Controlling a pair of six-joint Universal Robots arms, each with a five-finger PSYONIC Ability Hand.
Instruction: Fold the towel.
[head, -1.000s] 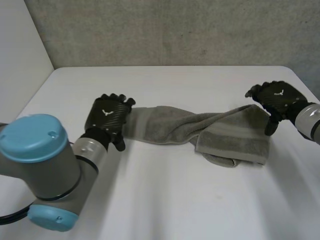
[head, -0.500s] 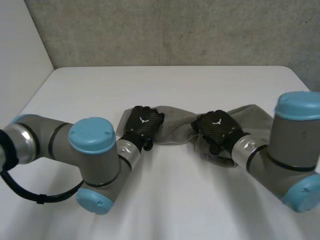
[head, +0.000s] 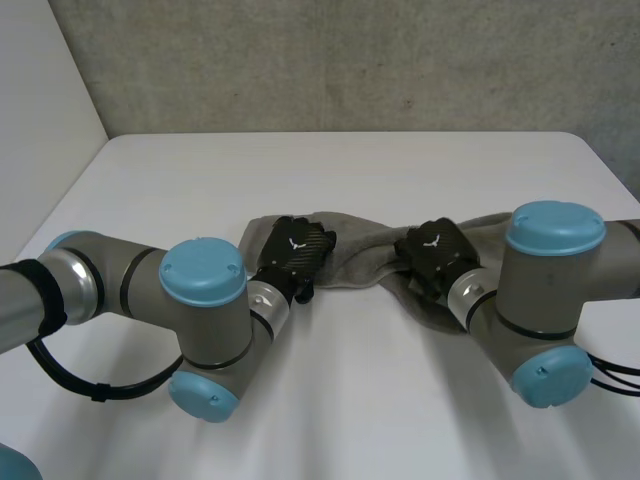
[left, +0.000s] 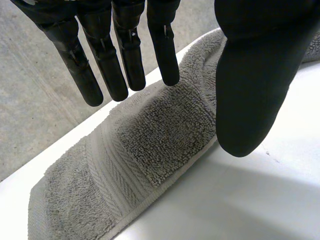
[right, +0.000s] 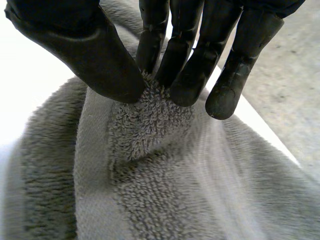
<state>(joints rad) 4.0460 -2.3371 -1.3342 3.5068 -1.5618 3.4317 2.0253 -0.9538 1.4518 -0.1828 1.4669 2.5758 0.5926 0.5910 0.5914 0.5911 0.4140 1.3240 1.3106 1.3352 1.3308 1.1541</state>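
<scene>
Logged grey towel (head: 358, 255) bunched mid white table (head: 330, 400), lying 9 to 3 o'clock. Found left hand (head: 292, 250) over 9 o'clock end, fingers (left: 120, 55) straight, thumb held apart, gripping nothing. Noted woven band (left: 107, 170) across that end. Found right hand (head: 436, 256) on 3 o'clock part, thumb and fingers (right: 185, 60) clamped on 1 tuft of towel.
</scene>
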